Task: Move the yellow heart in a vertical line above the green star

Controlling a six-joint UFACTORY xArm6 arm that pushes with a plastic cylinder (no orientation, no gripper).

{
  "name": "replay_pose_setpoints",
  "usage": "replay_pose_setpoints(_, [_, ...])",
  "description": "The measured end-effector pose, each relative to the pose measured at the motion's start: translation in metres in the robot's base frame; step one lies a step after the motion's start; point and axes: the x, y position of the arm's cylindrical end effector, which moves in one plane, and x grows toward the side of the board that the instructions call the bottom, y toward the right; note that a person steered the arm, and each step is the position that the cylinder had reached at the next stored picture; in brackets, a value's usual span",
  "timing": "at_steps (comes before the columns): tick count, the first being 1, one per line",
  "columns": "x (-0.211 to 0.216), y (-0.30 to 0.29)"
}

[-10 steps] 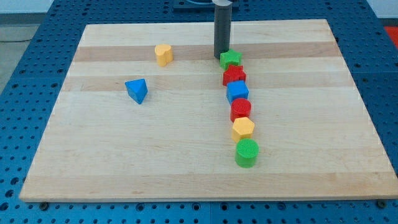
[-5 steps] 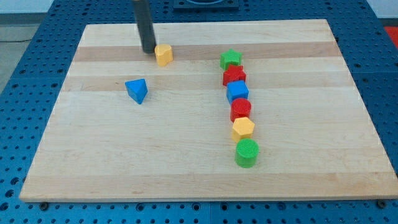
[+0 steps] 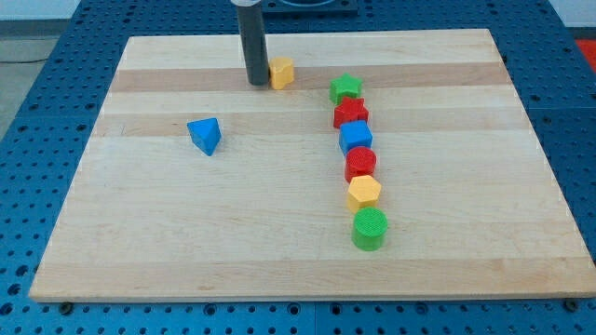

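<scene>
Yellow heart (image 3: 280,72) sits near the view's top of the wooden surface (image 3: 233,233), to the view's left of the green star (image 3: 345,88) and slightly higher than it, with a clear gap between the two. My tip (image 3: 255,83) stands touching or just beside the heart's left side. The rod has no fingers, so no open or closed state applies.

From the green star a slightly bent column of blocks runs toward the view's bottom, each one close against the next: a red star (image 3: 351,113), a blue cube (image 3: 356,137), a red cylinder, a yellow hexagonal block (image 3: 364,193), and a green cylinder (image 3: 370,228) at the end. Whether each neighbouring pair actually touches cannot be told.

Well apart from all these, toward the view's left and lower than the heart, lies a blue triangular block (image 3: 205,135) on its own.
</scene>
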Motion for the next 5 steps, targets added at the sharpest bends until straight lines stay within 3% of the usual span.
replay_pose_setpoints(3, [-0.005, 0.059])
replay_pose_setpoints(5, [-0.032, 0.065])
